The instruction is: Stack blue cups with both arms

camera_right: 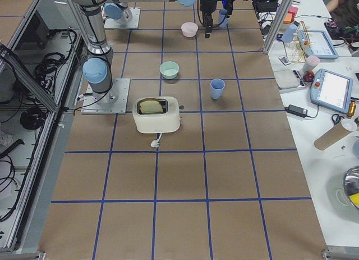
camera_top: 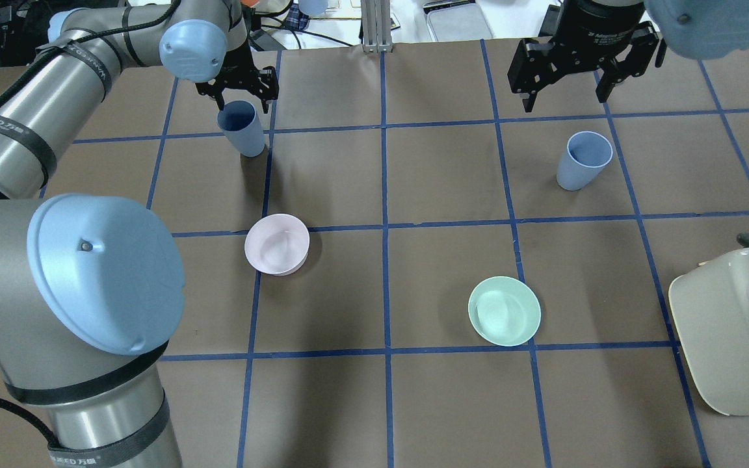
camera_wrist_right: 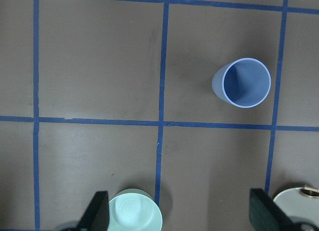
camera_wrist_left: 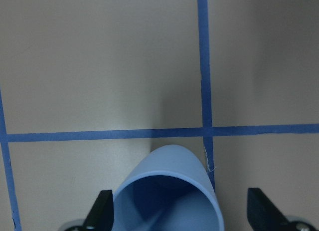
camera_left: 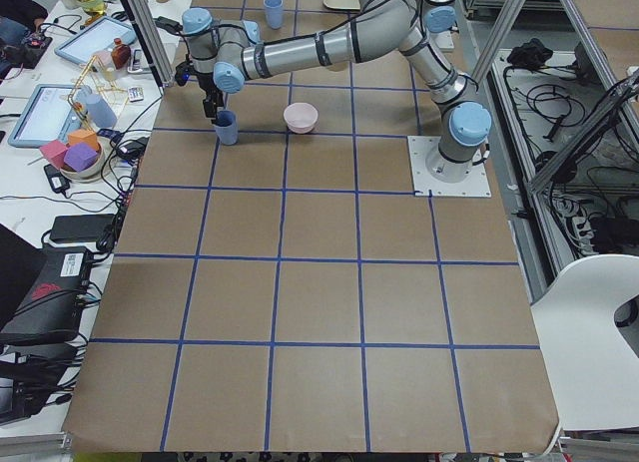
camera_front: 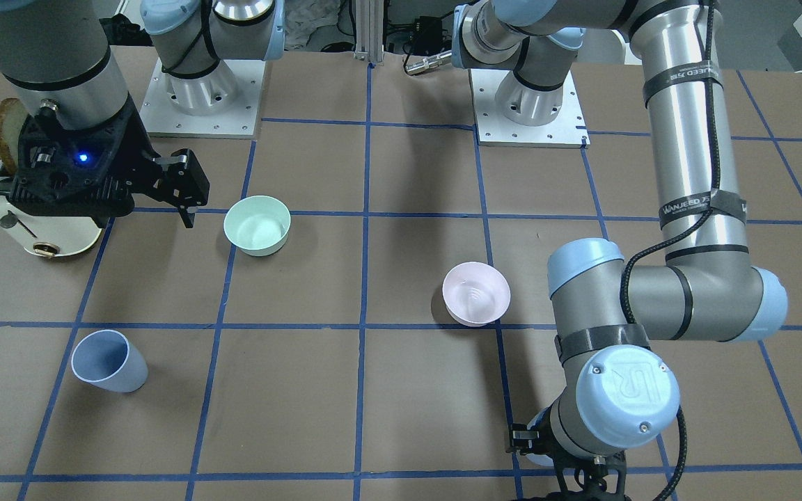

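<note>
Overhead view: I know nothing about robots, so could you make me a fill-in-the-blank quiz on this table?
The left gripper, open, straddles one blue cup; the right gripper holds ___.
The bowl nearest that cup is ___.
The second blue cup stands with its opening facing ___.
The toaster holds a slice of ___.
Missing words: nothing, pink, up, bread.
</note>
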You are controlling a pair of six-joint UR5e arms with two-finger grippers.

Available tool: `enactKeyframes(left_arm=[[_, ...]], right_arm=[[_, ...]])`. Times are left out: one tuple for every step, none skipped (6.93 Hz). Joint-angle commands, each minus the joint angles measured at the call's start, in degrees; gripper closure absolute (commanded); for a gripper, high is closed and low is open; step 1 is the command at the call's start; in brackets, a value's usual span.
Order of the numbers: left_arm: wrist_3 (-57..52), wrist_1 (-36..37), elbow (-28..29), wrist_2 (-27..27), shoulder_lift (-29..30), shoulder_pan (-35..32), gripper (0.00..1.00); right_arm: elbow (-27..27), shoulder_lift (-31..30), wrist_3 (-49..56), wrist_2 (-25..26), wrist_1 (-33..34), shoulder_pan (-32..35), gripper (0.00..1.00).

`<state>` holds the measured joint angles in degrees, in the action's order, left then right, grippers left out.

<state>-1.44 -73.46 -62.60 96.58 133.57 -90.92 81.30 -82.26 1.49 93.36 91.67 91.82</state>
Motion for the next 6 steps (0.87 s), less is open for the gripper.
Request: enactKeyframes(left_arm=[[0.3,-0.3,-0.6,-2.8,-0.3,0.0,1.00],[0.3,-0.3,-0.9,-2.8,-0.6,-0.1,1.00],[0.3,-0.3,-1.1,-2.7,-0.9,-0.3,1.00],[1.0,-2.8,-0.8,-2.5,-2.9,-2.0,1.00],[4.8,-7.8,-0.3,-2.8,-6.4,-4.2,1.00],[11.2,-8.6,-1.4,-5.8,-9.4,-8.8,1.00]], right_arm=[[0.0,0.0,0.0,0.1,0.0,0.0,0.00],[0.0,0.0,-0.1,0.1,0.0,0.0,0.00],[0.0,0.0,0.0,0.1,0.0,-0.1,0.00],[0.0,0.0,0.0,0.1,0.0,0.0,0.00],[0.0,0.0,0.0,0.0,0.1,-0.1,0.00],[-1.0,0.1,1.0,0.2,0.3,-0.9,0.00]])
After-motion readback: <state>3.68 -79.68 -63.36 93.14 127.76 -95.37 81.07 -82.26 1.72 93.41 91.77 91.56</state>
